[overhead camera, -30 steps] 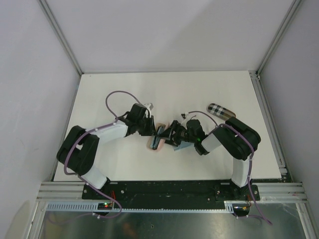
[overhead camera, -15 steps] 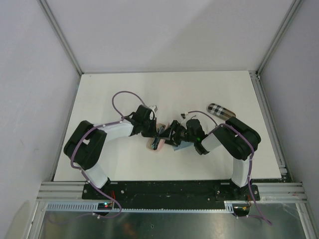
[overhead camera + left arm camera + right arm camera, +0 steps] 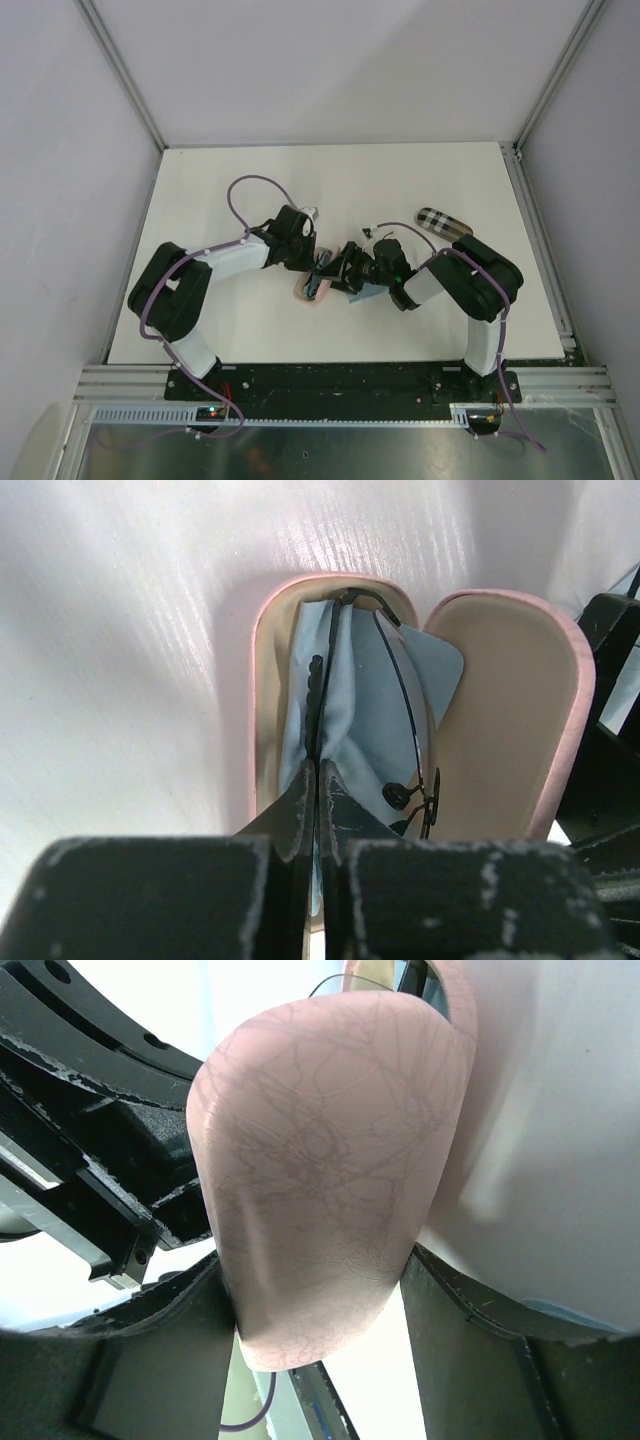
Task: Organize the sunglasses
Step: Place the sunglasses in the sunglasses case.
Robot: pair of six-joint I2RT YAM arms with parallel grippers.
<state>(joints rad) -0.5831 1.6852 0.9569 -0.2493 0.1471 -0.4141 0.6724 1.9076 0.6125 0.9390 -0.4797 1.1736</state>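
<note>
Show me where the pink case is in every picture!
Top external: the pink case lies mid-table, between the two arms.
Left wrist: the pink case is in the centre, open, lid on the right.
Right wrist: the outside of its lid fills the middle.
Shared landmark: the sunglasses inside it.
</note>
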